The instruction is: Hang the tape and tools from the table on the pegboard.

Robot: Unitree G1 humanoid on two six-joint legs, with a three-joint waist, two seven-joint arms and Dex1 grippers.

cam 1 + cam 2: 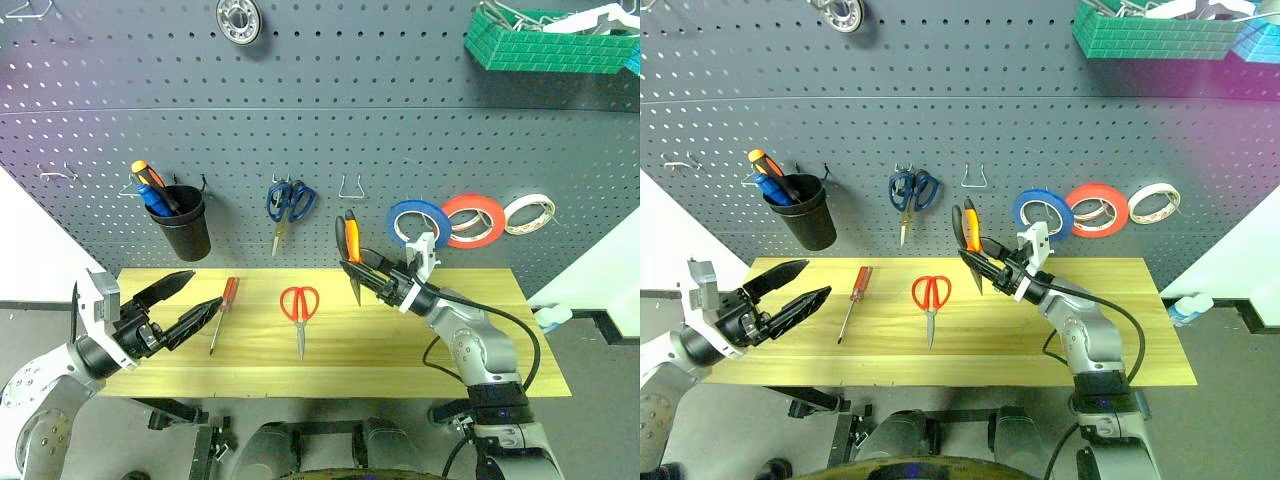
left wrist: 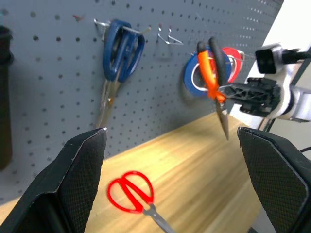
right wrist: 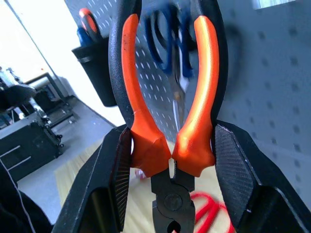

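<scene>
The orange-and-black pliers (image 1: pixel 349 240) hang above the table (image 1: pixel 400 340), handles up and nose down, with my right gripper (image 1: pixel 362 272) shut on them just below the handles (image 3: pixel 167 87). They are close in front of the pegboard (image 1: pixel 320 120), under a bare metal hook (image 1: pixel 351 187). The blue tape (image 1: pixel 418 222) hangs on the pegboard to their right. Red scissors (image 1: pixel 299 305) and a red-handled screwdriver (image 1: pixel 224 312) lie flat on the table. My left gripper (image 1: pixel 205 287) hovers open at the table's left end, beside the screwdriver, holding nothing.
A black cup (image 1: pixel 185 228) with orange-and-blue screwdrivers, blue scissors (image 1: pixel 289 203), a red-orange roll (image 1: pixel 474 220) and a white roll (image 1: pixel 529 213) hang on the pegboard. A green basket (image 1: pixel 545 42) sits at the top right, a round metal part (image 1: pixel 239 18) at top centre.
</scene>
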